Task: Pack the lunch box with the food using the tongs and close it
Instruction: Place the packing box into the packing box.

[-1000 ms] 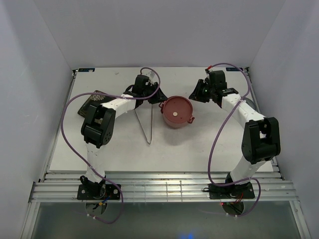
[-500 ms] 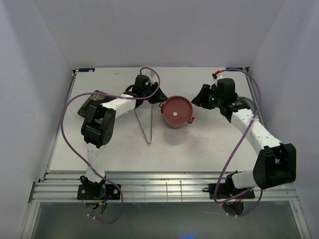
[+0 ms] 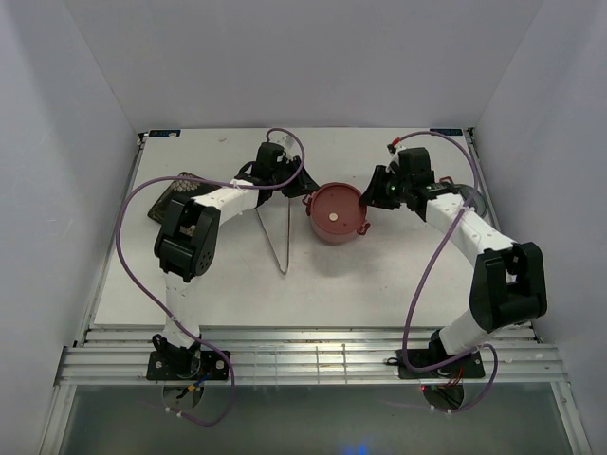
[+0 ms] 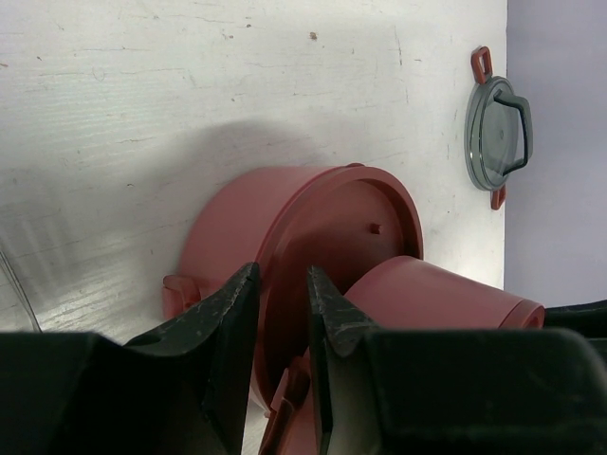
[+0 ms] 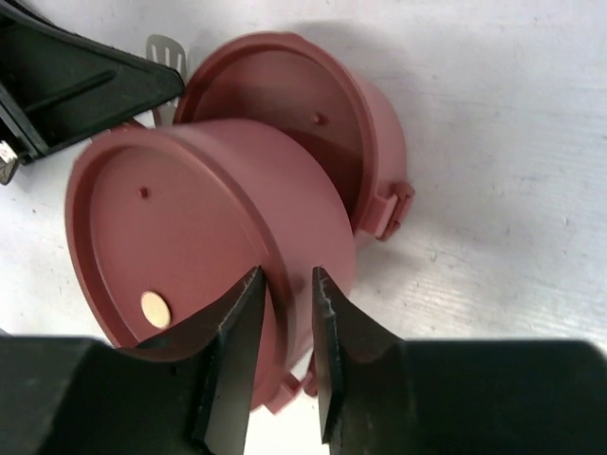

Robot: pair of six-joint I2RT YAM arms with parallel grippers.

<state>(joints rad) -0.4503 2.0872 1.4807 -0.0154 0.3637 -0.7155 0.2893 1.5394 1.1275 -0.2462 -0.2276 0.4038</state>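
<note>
The left hand [image 4: 281, 284] grips the lunch box [image 4: 322, 213] rim — a grey lid [image 4: 495, 133] lies well apart.

A lab test cell: plain white walls [image 3: 303, 57] boxing a white table [image 3: 360, 284] edged with aluminium rails [image 3: 303, 355].

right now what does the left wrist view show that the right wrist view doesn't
Only the left wrist view: a clear grey lid with a black handle and red clips, lying on the table apart from the red parts.

Only the right wrist view: a small tan disc on the nearer flat red face, and a slotted silver tip of the tongs.

Both: the lunch box as two dusty-red round parts close together on the white table. Each view has its own fingers astride a red rim, the left pincer and the right pincer.
</note>
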